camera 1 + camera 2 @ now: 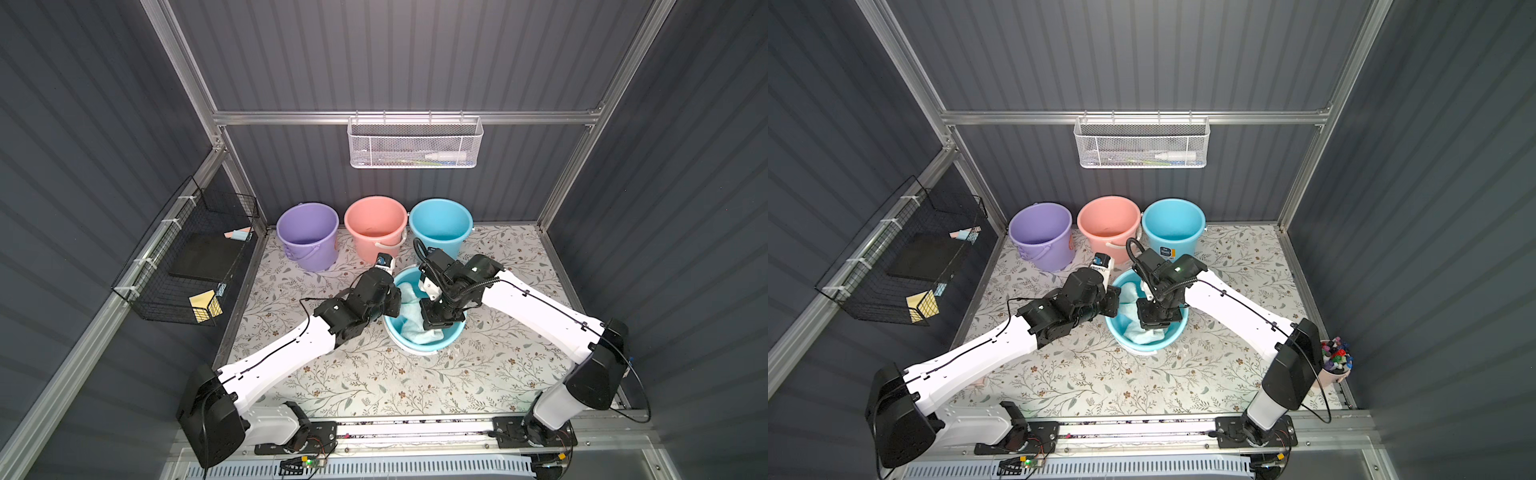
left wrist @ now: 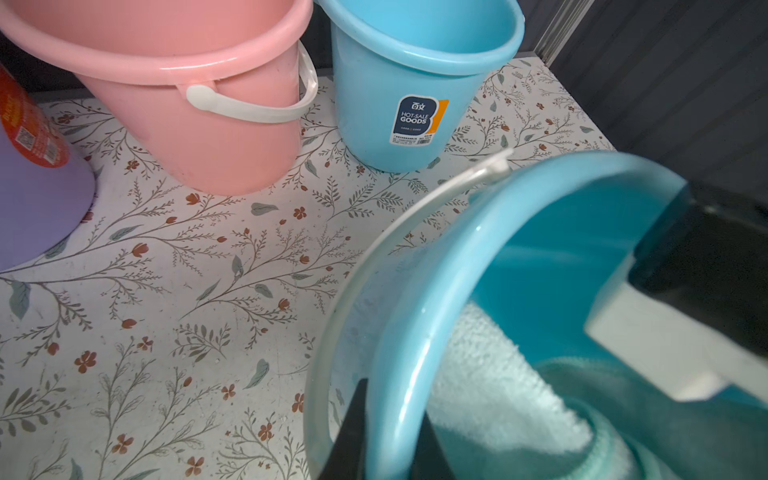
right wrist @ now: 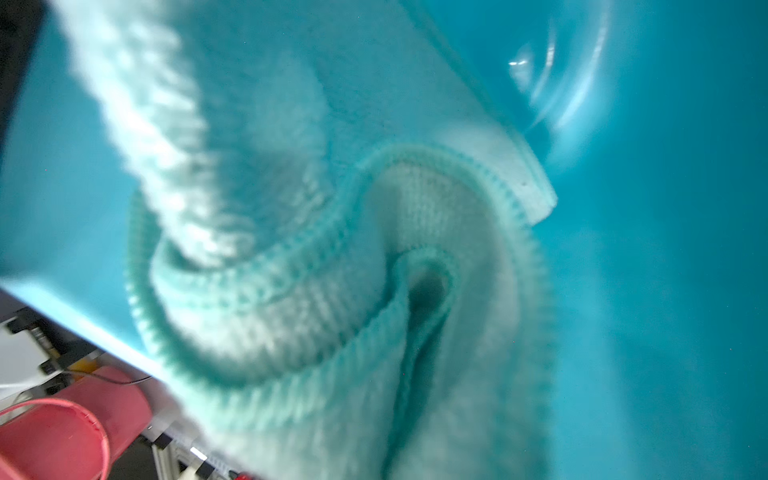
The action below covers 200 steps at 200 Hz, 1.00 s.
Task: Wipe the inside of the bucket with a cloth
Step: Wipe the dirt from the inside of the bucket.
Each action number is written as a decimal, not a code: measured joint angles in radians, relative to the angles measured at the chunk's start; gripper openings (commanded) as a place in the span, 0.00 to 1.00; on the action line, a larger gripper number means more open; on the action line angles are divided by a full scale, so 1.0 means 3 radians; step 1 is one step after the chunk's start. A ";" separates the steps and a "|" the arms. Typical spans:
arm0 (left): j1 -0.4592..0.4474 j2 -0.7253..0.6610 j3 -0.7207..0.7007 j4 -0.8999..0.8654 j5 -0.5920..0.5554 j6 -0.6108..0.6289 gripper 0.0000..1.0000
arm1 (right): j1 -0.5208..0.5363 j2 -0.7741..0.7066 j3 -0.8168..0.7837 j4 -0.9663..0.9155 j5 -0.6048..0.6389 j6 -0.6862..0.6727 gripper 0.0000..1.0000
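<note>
A blue bucket (image 1: 455,337) (image 1: 1173,338) stands mid-table, tilted a little toward me. My left gripper (image 1: 392,303) (image 1: 1115,301) is shut on its left rim; in the left wrist view the two dark fingers (image 2: 357,419) straddle the rim (image 2: 436,257), one outside and one inside. The pale aqua cloth (image 1: 415,332) (image 1: 1136,334) (image 2: 490,374) lies rumpled inside the bucket. My right gripper (image 1: 434,326) (image 1: 1156,326) reaches down into the bucket and is shut on the cloth. Folds of cloth (image 3: 332,291) fill the right wrist view against the bucket's inner wall (image 3: 665,249), hiding the fingertips.
Three more buckets line the back wall: purple (image 1: 307,232), pink (image 1: 376,226), blue (image 1: 440,224). A white mesh basket (image 1: 415,143) hangs on the back rail and a black wire basket (image 1: 187,266) on the left wall. A cup of markers (image 1: 1335,361) stands at the right edge.
</note>
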 measured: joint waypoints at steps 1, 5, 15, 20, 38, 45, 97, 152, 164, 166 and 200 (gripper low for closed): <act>0.0000 0.0000 0.0000 0.0000 0.0003 0.0001 0.00 | -0.0001 0.0000 -0.0001 0.0010 -0.0020 0.0006 0.00; 0.0000 0.0000 0.0000 0.0006 0.0024 0.0001 0.00 | -0.0008 0.0000 -0.0013 0.0046 -0.0080 0.0031 0.00; 0.0000 0.0001 0.0000 0.0017 0.0057 0.0003 0.00 | -0.0017 -0.0004 -0.0060 0.0150 -0.0221 0.0090 0.00; 0.0000 0.0001 0.0000 0.0020 0.0079 0.0005 0.00 | -0.0020 -0.0006 -0.0100 0.0221 -0.0303 0.0137 0.00; 0.0000 0.0001 -0.0001 0.0020 0.0132 0.0006 0.00 | -0.0041 -0.0008 -0.0289 0.0483 -0.0520 0.0289 0.00; 0.0000 0.0001 -0.0003 0.0019 0.0153 0.0008 0.00 | -0.0052 0.0003 -0.0362 0.0572 -0.0575 0.0346 0.00; 0.0010 0.0033 -0.0017 0.0019 0.0206 0.0015 0.00 | -0.0151 0.0184 -0.0693 0.1086 -0.0567 0.0646 0.00; 0.0033 0.0120 -0.0041 0.0066 0.0142 -0.0010 0.00 | -0.0144 0.0432 -0.0825 0.1464 -0.0118 0.0849 0.00; 0.0033 0.0120 -0.0042 0.0084 0.0122 -0.0011 0.00 | -0.0142 0.0504 -0.0849 0.1522 0.0006 0.0889 0.00; 0.0033 0.0120 -0.0041 0.0085 0.0121 -0.0011 0.00 | -0.0142 0.0521 -0.0853 0.1532 0.0031 0.0896 0.00; 0.0051 0.0121 -0.0047 0.0100 0.0107 -0.0013 0.00 | -0.0134 0.0811 -0.0894 0.1701 0.0364 0.1024 0.00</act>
